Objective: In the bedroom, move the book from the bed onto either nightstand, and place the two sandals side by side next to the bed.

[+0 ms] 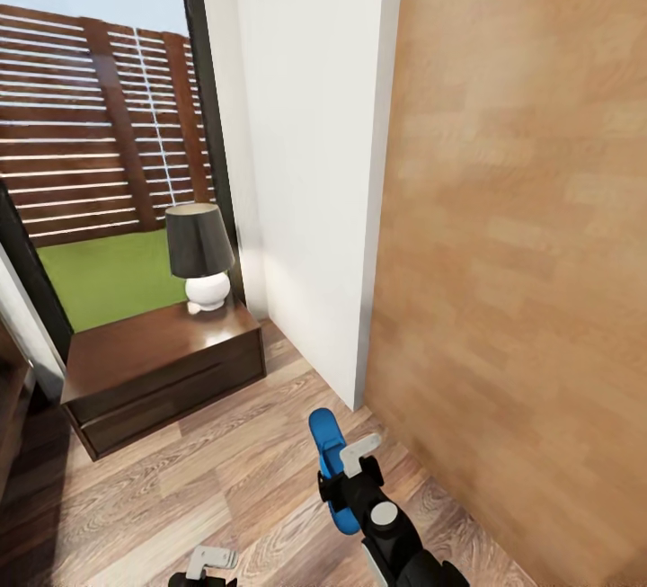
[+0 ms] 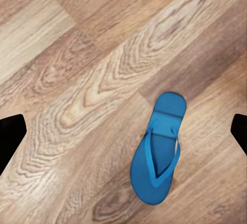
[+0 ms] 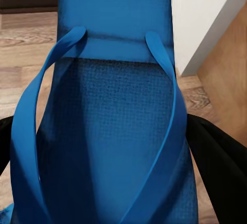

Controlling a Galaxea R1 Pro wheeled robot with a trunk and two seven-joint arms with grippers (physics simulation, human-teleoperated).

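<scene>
My right gripper (image 1: 347,472) is shut on a bright blue sandal (image 1: 327,443) and holds it above the wood floor, heel pointing away. In the right wrist view that sandal (image 3: 116,131) lies between the black fingers (image 3: 221,167), straps up. A second blue sandal (image 2: 157,152) lies flat on the planks, straps up, under my left gripper (image 2: 123,131), whose fingers (image 2: 10,136) stand wide apart. The left gripper (image 1: 207,562) sits at the head view's lower edge. A dark brown nightstand (image 1: 144,371) stands by the window. The book is out of view.
A black-shaded lamp (image 1: 199,254) with a white base stands on the nightstand. A white wall corner (image 1: 359,398) juts out just ahead of the held sandal, with a tall wood panel (image 1: 521,254) on the right. A dark wooden edge (image 1: 11,407) shows at far left.
</scene>
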